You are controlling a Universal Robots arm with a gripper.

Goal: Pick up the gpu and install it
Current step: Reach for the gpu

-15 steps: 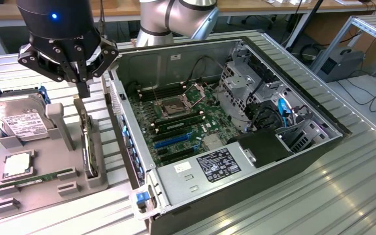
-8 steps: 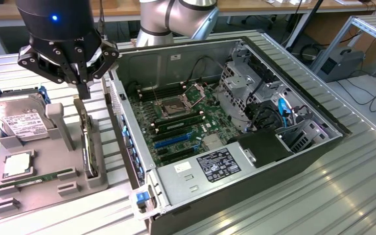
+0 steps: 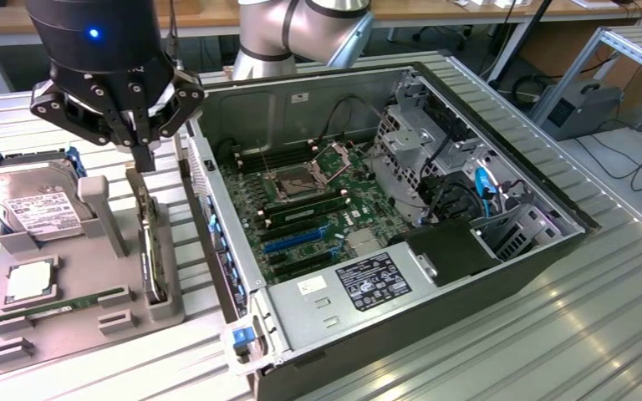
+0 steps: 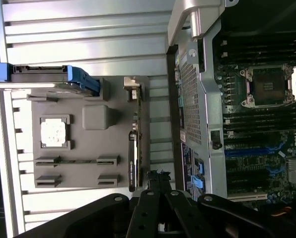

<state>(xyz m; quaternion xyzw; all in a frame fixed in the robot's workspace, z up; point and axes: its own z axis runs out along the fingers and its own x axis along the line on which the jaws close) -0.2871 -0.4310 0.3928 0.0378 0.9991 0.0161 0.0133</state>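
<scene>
The gpu [image 3: 151,244] stands on its edge in a slot of the grey holder tray [image 3: 76,276] at the exterior view's left, thin and dark with a metal bracket at its far end. My gripper [image 3: 143,157] hangs just above the card's far end, its fingers pressed together with nothing between them and not touching the card. In the wrist view the gpu [image 4: 133,141] runs as a narrow dark strip along the tray's edge, and the shut fingertips of the gripper [image 4: 158,176] sit close beside its near end. The open computer case [image 3: 500,251] lies beside the tray, motherboard [image 3: 315,205] exposed.
On the tray also sit a hard drive [image 3: 31,205], a CPU [image 3: 29,280] and a RAM stick [image 3: 59,306]. Blue expansion slots [image 3: 294,241] show on the motherboard. The case's side wall [image 3: 215,225] rises between tray and board. The slatted metal table [image 3: 588,334] extends to the right.
</scene>
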